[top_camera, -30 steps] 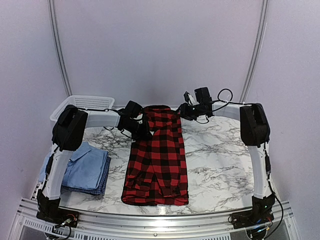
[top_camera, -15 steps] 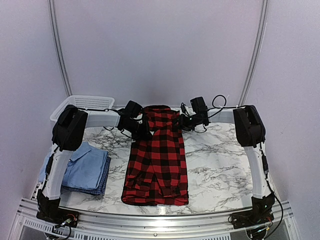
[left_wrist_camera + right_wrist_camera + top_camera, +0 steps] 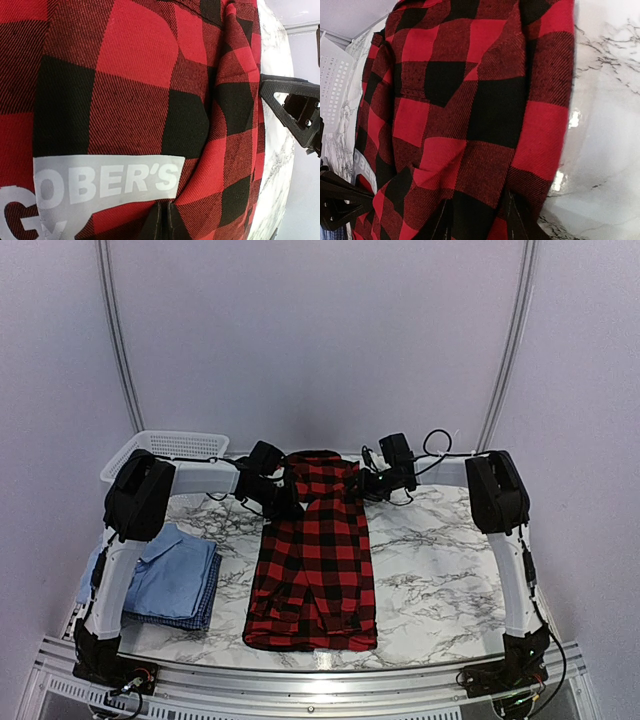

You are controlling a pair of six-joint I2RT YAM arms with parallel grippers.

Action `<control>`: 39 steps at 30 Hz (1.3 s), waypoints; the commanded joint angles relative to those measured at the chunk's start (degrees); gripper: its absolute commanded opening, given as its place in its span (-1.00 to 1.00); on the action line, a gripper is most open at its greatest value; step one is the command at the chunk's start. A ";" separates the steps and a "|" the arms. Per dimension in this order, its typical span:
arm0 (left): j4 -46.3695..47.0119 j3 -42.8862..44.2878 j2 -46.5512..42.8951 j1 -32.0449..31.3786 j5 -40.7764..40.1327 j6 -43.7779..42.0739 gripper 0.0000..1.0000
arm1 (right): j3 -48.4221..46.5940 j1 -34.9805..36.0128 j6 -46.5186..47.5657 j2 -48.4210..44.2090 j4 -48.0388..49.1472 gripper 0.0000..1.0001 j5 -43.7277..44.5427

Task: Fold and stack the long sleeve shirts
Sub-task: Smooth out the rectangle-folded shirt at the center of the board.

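The red-and-black plaid flannel shirt (image 3: 315, 560) is lying narrowed lengthwise on the marble counter (image 3: 440, 560), beside the folded blue shirts (image 3: 170, 580). The left pincer (image 3: 162, 222) is pinching its left side. The right pincer (image 3: 477, 220) is straddling the opposite edge, and I cannot tell whether it is gripping. The next move is likely opening the pincers, both arms together.

We find the flannel shirt (image 3: 315, 560) lying lengthwise down the middle of the table (image 3: 440, 570), collar end at the far side. To its left, apart from it, the collared shirt (image 3: 170, 575) lies on the checked shirt (image 3: 203, 616), near the table's left edge. Behind that stack, at the far left corner, stands the basket (image 3: 165, 445). The left jaws sit on the flannel shirt's left side, the right jaws at its far right corner.
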State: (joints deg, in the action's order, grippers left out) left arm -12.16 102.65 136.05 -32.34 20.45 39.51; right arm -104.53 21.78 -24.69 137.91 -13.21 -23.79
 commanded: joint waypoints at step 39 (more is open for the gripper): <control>0.30 0.36 -0.70 0.78 -1.33 0.40 -0.86 | -0.53 1.61 1.08 -3.59 -2.53 -1.00 11.39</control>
State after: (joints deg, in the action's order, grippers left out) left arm -12.16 102.67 136.05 -32.14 20.23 39.75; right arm -105.14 23.77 -23.75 136.27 -16.34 -13.67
